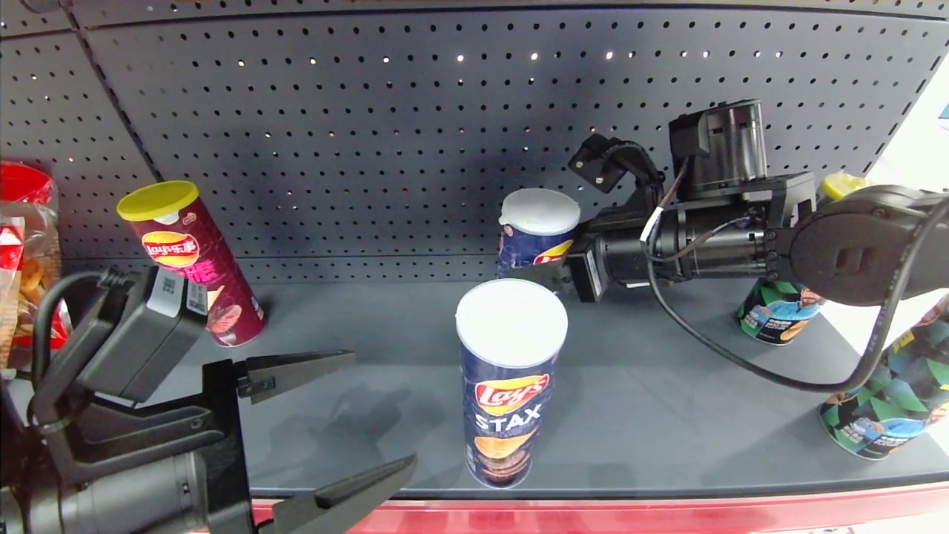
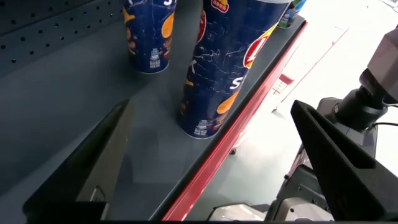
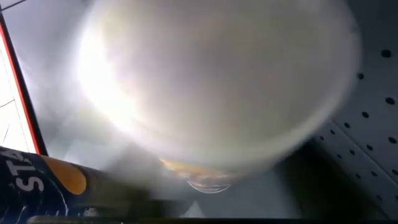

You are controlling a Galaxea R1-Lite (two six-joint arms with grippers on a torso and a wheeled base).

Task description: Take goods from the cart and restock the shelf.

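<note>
Fronting the rear blue can (image 1: 535, 237) stands the front blue can (image 1: 508, 386).

Even, fairly bright light lay on the grey shelf (image 1: 667, 393) in the head view, and pinpoints of light shone through the holes of the pegboard (image 1: 334, 89) along the top of the frame. A soft dark patch sat on the pegboard at centre, and faint shadows lay beneath the left gripper (image 1: 382, 411) at lower left. The upper right corner was washed out white, and straight edges bowed toward the corners. In the right wrist view a white lid (image 3: 217, 81) was a glaring, unfocused blur
</note>
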